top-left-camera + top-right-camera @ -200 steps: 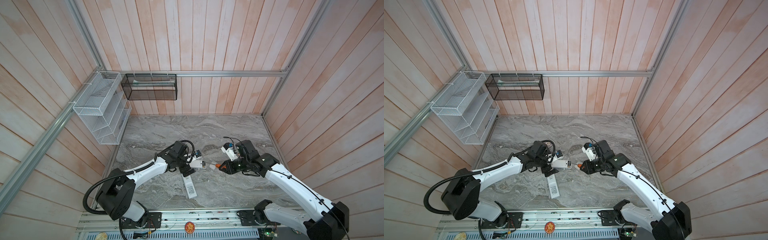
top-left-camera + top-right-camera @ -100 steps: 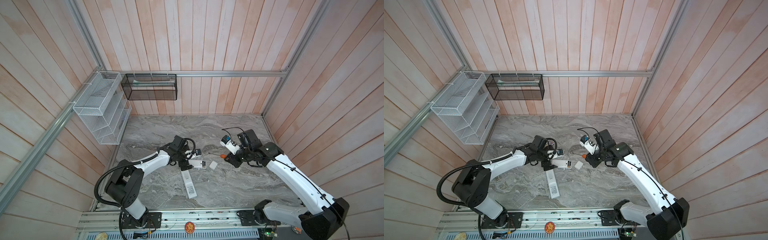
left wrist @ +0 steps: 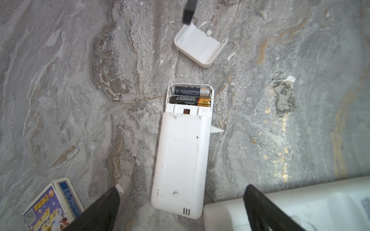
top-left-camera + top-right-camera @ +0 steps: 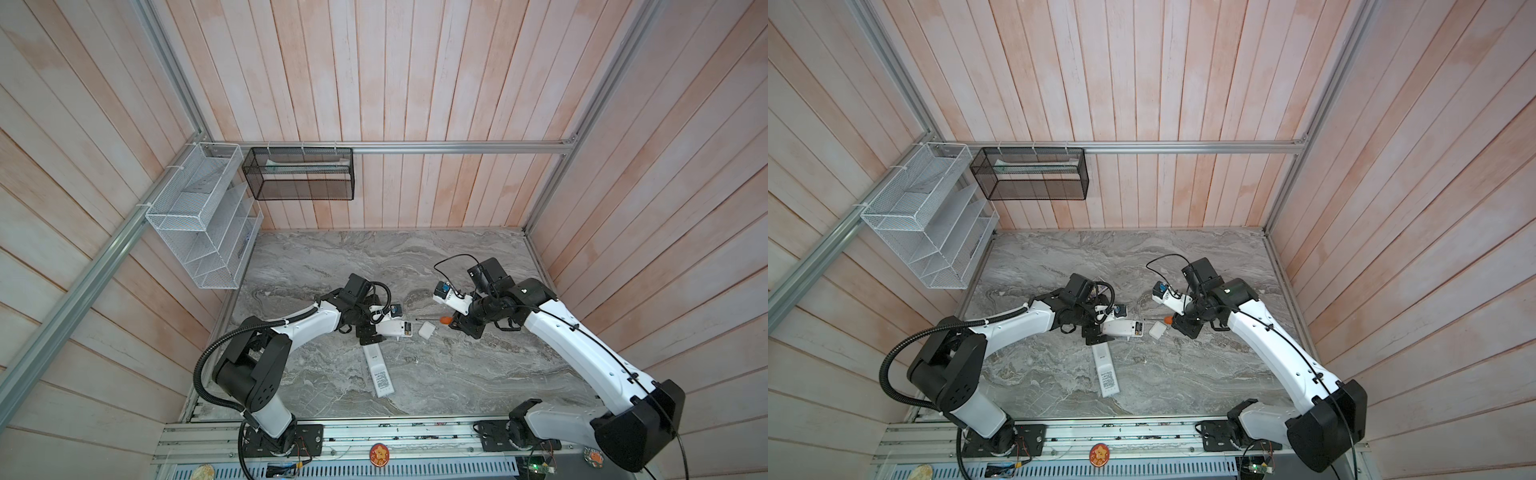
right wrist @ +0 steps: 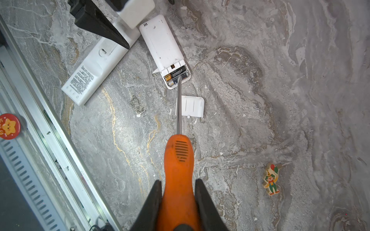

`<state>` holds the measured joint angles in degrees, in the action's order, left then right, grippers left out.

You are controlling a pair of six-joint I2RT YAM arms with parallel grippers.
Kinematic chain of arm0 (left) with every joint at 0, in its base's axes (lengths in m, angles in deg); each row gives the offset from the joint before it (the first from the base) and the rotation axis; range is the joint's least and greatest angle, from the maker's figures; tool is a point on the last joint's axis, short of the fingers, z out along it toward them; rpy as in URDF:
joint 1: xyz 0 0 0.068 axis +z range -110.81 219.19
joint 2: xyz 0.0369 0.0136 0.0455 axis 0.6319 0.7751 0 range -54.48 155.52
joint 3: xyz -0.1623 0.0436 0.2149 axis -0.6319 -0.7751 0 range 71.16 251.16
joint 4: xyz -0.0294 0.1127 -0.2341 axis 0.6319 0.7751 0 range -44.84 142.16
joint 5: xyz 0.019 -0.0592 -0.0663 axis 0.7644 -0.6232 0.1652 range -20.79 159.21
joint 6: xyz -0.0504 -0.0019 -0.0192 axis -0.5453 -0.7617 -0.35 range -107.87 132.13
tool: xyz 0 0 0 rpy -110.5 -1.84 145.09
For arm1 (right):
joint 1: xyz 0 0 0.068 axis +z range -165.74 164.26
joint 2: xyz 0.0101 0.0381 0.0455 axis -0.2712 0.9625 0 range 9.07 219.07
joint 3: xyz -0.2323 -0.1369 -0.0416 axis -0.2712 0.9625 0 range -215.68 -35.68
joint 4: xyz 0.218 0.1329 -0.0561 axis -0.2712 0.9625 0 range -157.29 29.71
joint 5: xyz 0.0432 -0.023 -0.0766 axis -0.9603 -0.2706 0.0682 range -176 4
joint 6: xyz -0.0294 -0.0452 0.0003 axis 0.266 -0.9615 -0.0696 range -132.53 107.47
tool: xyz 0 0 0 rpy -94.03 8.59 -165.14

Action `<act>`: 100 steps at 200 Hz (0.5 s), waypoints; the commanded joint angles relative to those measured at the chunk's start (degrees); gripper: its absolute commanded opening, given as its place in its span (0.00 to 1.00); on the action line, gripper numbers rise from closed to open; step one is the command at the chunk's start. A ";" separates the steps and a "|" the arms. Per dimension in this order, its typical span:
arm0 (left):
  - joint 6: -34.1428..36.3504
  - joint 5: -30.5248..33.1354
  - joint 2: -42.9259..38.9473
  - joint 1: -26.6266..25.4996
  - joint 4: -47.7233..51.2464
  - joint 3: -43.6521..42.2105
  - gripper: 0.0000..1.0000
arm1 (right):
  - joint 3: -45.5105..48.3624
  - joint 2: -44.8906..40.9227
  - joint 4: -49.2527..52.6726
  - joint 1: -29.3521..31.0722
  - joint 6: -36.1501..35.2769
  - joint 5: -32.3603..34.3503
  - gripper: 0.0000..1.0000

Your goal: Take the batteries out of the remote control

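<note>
- Grey marble table [image 4: 457,374], wooden walls [image 4: 415,83] all round.
- Two batteries [image 3: 190,96] sit in the white remote [image 3: 180,160], its cover [image 3: 200,48] lying nearby.
- There's the left gripper [image 3: 182,190], spread wide astride the remote.
- And the right gripper [image 5: 178,192] pinches an orange screwdriver [image 5: 178,160].

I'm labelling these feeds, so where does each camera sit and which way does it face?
Top views: high overhead, looking down at the table; the left arm and right arm show.
Left wrist: above the open left gripper, facing the remote.
Right wrist: behind the right gripper, looking along its screwdriver.
Shared: both wrist views show the batteries and cover.
</note>
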<state>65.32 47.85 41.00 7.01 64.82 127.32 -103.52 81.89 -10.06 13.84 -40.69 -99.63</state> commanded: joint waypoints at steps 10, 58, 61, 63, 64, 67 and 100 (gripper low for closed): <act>1.65 -0.28 2.10 0.28 -1.38 -0.80 0.98 | -0.44 1.24 -0.87 0.20 1.06 -1.41 0.00; 2.44 0.91 6.10 0.28 -0.57 2.11 0.94 | -0.60 1.92 -1.16 0.22 1.71 -3.15 0.00; 2.52 0.90 6.40 0.28 -0.36 2.47 0.94 | -0.54 1.85 -1.21 0.19 1.71 -3.16 0.00; 2.60 0.93 6.56 0.28 -0.18 2.73 0.94 | -0.48 1.77 -1.26 0.21 1.71 -3.16 0.00; 2.65 0.95 6.69 0.24 -0.08 2.81 0.93 | -0.47 1.74 -1.25 0.16 1.71 -3.16 0.00; 2.70 1.05 6.96 0.21 0.08 3.08 0.93 | -0.38 1.65 -1.31 0.21 1.78 -3.14 0.00; 3.89 2.85 9.44 -0.29 2.51 5.56 0.89 | 0.75 0.19 -1.86 0.17 2.40 -3.51 0.00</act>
<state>67.18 49.27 48.69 6.94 64.69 130.62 -103.41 83.83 -11.07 13.84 -39.33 -101.36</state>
